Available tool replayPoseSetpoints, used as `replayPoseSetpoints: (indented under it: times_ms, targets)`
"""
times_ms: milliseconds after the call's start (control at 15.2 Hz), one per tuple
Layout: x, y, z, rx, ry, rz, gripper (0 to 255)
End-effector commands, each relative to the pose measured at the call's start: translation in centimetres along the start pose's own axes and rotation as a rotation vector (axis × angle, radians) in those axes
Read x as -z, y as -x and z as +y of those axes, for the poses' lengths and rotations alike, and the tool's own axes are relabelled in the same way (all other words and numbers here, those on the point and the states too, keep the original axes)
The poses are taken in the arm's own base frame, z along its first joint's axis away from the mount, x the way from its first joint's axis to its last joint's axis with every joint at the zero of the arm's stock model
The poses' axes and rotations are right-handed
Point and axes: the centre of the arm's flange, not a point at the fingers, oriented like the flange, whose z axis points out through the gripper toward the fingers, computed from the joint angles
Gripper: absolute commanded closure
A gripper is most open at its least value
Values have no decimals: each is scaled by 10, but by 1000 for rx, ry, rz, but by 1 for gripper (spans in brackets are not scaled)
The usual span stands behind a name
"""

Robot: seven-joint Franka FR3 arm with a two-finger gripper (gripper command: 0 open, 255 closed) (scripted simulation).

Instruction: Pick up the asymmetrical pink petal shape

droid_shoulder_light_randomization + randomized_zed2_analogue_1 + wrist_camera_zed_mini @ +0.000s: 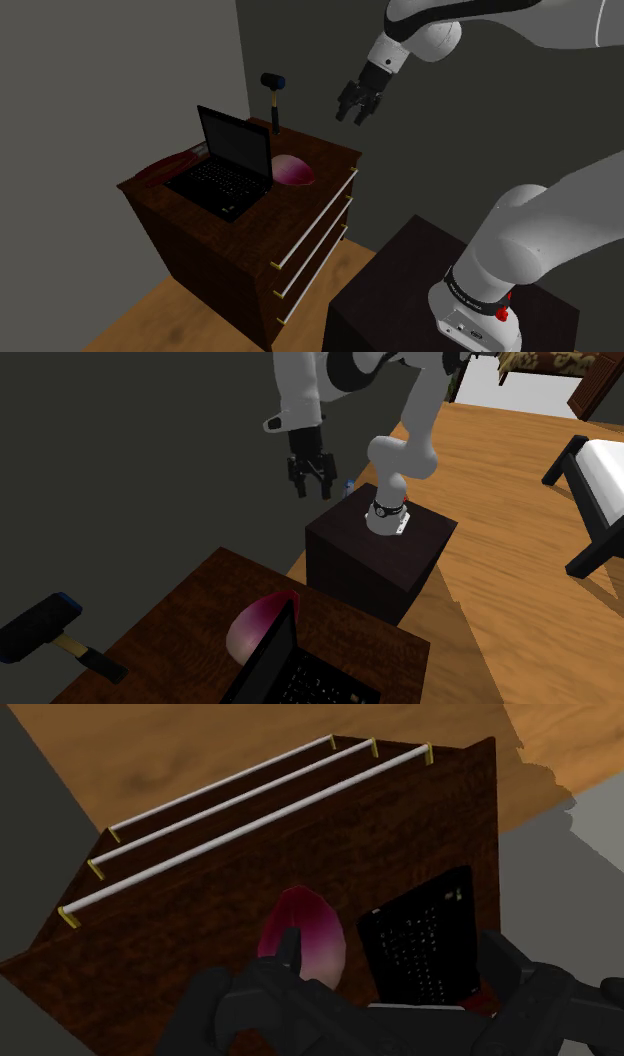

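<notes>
black gripper (pixel 352 118) open, empty, clear of pink petal (pixel 293 170)

Counter (pixel 335 158): dark wood, grain plainly seen, low sheen. Drawer rails (pixel 240 829): pale metal look, brass-coloured end caps. Petal shape (pixel 293 170): smooth, faintly glossy pink; material cannot be told. Laptop (pixel 232 160): matt black. Hammer (pixel 273 95): black head, wood-like handle. Floor (pixel 170 320): light wood, grain seen. Arm (pixel 540 235): smooth white shell, soft sheen. End effector (pixel 355 108): matt black.
</notes>
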Motion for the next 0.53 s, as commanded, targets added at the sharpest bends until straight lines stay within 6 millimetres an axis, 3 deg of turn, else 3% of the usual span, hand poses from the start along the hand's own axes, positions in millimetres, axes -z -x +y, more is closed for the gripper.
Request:
replayPoseSetpoints:
  times_ms: [0, 462]
  targets:
    - [-21, -14, 25, -38, -55, 2, 0]
    - [-95, -54, 99, -163, -247, -1, 0]
